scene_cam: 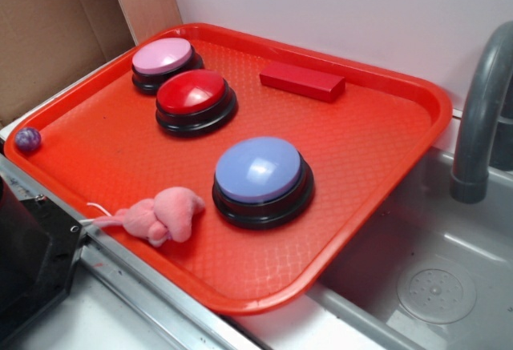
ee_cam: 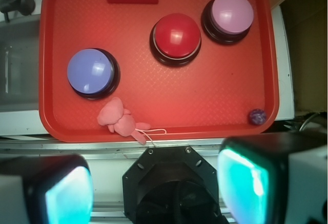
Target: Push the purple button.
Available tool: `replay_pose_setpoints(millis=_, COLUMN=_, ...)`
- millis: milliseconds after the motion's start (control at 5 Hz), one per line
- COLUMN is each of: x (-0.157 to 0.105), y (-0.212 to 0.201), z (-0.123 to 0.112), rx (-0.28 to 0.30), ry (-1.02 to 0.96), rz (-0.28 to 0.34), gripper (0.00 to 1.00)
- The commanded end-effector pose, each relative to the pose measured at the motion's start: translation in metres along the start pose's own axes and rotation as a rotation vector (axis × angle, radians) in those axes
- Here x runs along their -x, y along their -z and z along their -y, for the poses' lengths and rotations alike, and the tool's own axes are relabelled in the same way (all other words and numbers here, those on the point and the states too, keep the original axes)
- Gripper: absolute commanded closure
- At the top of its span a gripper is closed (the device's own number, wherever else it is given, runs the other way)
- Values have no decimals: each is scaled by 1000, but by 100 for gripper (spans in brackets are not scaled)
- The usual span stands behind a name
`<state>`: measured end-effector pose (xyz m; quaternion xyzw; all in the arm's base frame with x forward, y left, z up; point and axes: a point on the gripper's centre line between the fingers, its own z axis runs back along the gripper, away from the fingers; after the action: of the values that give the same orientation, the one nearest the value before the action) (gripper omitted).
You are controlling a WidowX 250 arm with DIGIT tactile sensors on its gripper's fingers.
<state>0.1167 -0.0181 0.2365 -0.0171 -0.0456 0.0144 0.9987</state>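
The purple button (scene_cam: 260,175) is a large dome with a bluish-purple top on a black base. It stands on the red tray (scene_cam: 104,150) toward its front right. In the wrist view the purple button (ee_cam: 92,73) sits at the tray's left. My gripper (ee_cam: 156,188) hangs high above the robot's black base (ee_cam: 174,188), off the tray's near edge and far from the button. Its teal-padded fingers (ee_cam: 243,183) stand wide apart with nothing between them. The exterior view does not show the gripper.
On the tray are a red button (scene_cam: 192,95), a pink-topped button (scene_cam: 164,60), a red block (scene_cam: 302,81), a pink plush mouse (scene_cam: 164,215) and a tiny purple ball (scene_cam: 28,138). A sink (scene_cam: 433,286) with a grey faucet (scene_cam: 481,118) lies right of the tray.
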Motion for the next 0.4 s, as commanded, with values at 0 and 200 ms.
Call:
replay_pose_setpoints(millis=0, x=0, y=0, z=0, rx=0, ry=0, rz=0, gripper=0)
replay_pose_setpoints(millis=200, x=-45, y=36, z=50, rx=-31, ry=254, rz=32, gripper=0)
